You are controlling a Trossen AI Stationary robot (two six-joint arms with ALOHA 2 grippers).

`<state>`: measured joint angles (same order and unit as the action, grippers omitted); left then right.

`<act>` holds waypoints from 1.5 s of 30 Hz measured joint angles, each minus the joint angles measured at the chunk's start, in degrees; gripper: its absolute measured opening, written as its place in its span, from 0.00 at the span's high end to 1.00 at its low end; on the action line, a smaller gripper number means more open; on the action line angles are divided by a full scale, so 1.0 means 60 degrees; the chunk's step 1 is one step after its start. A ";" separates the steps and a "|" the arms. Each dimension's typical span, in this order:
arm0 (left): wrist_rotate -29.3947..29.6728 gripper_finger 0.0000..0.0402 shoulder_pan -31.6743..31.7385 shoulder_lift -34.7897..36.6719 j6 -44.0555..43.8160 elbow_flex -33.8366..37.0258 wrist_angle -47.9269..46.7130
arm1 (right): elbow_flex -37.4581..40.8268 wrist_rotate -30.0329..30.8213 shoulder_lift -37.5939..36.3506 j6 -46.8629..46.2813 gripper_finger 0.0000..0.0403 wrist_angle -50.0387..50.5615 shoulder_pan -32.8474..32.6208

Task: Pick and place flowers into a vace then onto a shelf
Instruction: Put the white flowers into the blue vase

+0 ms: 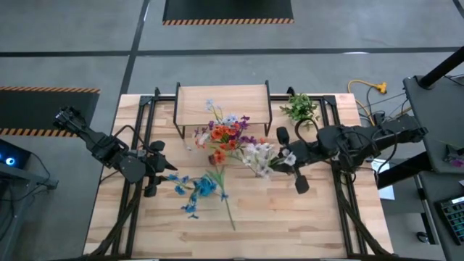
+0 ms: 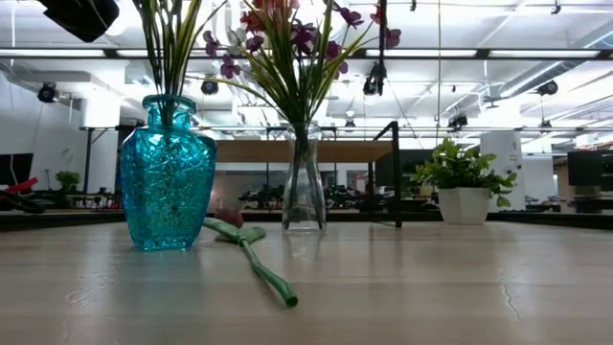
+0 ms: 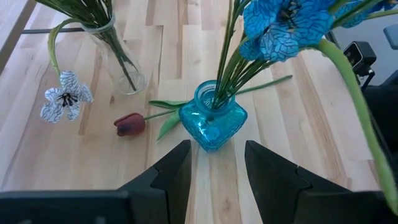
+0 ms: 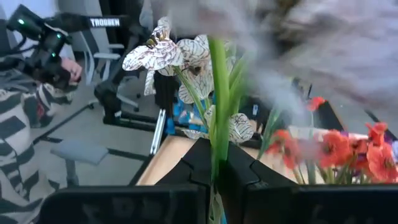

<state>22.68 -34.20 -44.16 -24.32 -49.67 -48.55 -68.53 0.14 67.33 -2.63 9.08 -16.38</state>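
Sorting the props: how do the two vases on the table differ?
The blue vase is tinted, squat and patterned; the clear vase is colourless, slim and plain. The blue vase holds blue flowers; the clear vase holds purple and orange ones. Both stand upright with green stems inside.

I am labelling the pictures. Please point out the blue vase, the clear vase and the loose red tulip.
blue vase point(image 2: 167, 177): low view, on its glass body.
clear vase point(image 2: 304, 192): low view, on its lower body.
red tulip point(image 3: 129, 124): left wrist view, on its bloom.
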 joint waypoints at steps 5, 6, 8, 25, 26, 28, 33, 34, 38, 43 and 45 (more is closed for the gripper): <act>-0.0001 0.67 0.0000 0.0000 0.0000 0.0000 0.0003 | 0.0277 0.0000 0.0130 0.0675 0.98 -0.1510 0.0004; 0.0000 0.67 0.0000 0.0000 0.0000 0.0000 0.0003 | 0.0422 0.0000 0.0162 0.0799 0.98 -0.1964 0.0004; 0.0000 0.67 0.0000 0.0000 0.0000 0.0000 0.0003 | 0.0760 -0.0004 0.0350 0.0954 0.98 -0.2685 0.0000; -0.0001 0.67 0.0004 -0.0007 0.0000 0.0002 0.0094 | 0.1209 -0.0754 0.2853 0.2057 0.98 -0.7018 0.0052; -0.0001 0.67 0.0004 -0.0007 0.0000 0.0000 0.0094 | 0.1209 -0.0754 0.3040 0.2120 0.98 -0.7260 0.0091; -0.0001 0.67 0.0004 -0.0007 0.0000 0.0000 0.0094 | 0.1209 -0.0754 0.3302 0.2272 0.98 -0.7569 0.0176; -0.0001 0.67 0.0004 -0.0007 0.0000 0.0001 0.0096 | 0.1136 -0.0761 0.3712 0.2441 0.98 -0.7862 0.0505; -0.0001 0.67 0.0004 -0.0007 0.0000 0.0002 0.0095 | 0.1133 -0.0765 0.3753 0.2444 0.98 -0.7914 0.0557; -0.0001 0.67 0.0011 -0.0010 0.0000 0.0004 0.0092 | 0.1107 -0.0806 0.3882 0.2229 0.98 -0.8189 0.0750; -0.0001 0.67 0.0011 -0.0007 0.0000 0.0004 0.0094 | 0.1006 -0.1121 0.4040 0.1948 0.98 -0.8342 0.0782; -0.0001 0.67 0.0011 -0.0007 0.0000 0.0004 0.0093 | 0.0958 -0.1176 0.4023 0.1937 0.98 -0.8369 0.0766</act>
<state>22.68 -34.13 -44.21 -24.32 -49.65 -47.99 -62.79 -6.92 91.47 8.99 -41.13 -11.79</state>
